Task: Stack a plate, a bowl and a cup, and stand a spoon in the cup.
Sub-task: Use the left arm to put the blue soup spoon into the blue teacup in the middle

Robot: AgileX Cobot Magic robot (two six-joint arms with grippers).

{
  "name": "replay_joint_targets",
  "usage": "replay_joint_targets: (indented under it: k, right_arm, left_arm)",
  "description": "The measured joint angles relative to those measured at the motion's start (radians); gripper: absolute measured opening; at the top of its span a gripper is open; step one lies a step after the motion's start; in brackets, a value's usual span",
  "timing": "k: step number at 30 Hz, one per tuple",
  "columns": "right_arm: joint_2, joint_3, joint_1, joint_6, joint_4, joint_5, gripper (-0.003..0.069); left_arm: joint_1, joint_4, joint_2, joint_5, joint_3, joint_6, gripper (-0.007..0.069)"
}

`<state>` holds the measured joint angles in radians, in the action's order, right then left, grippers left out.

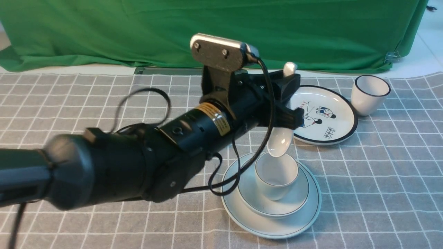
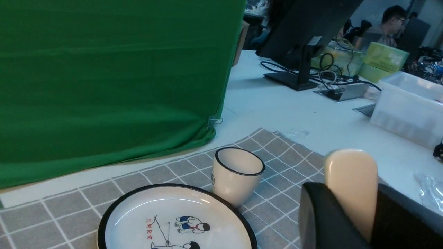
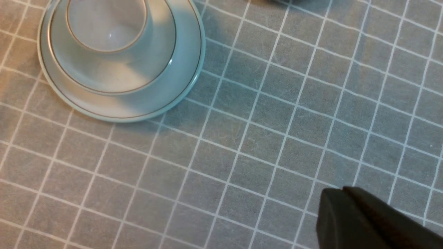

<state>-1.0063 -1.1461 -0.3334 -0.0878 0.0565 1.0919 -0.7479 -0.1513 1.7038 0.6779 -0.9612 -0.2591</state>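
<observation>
cup (image 1: 277, 180) in bowl (image 1: 297, 202) on plate (image 1: 306, 221). left gripper (image 1: 289, 102) fingers clamped on spoon (image 1: 279, 142), near upright, scoop just over cup rim, maybe touching. right gripper (image 3: 341, 197) fingers closed, empty, over tabletop (image 3: 242, 155).

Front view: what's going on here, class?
The left gripper holds a glossy white ceramic soup spoon upright, scoop down, just over a pale handleless cup. The cup sits in a shallow white bowl on a large plain white plate. The right gripper is shut and empty above the checked cloth.
</observation>
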Motion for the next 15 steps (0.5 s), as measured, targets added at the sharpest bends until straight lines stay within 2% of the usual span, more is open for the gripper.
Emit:
replay_joint_targets:
  k: [11,15]
  right_arm:
    - [0.0,0.0,0.0,-0.003,0.0,-0.001,0.0042]
    - [0.0,0.0,0.0,-0.005,0.0,-0.001,0.0045]
  left_arm:
    - [0.0,-0.029,0.102,-0.012,0.0,0.0,0.0129]
    - [0.0,-0.031,0.119,-0.03,0.0,0.0,0.0168]
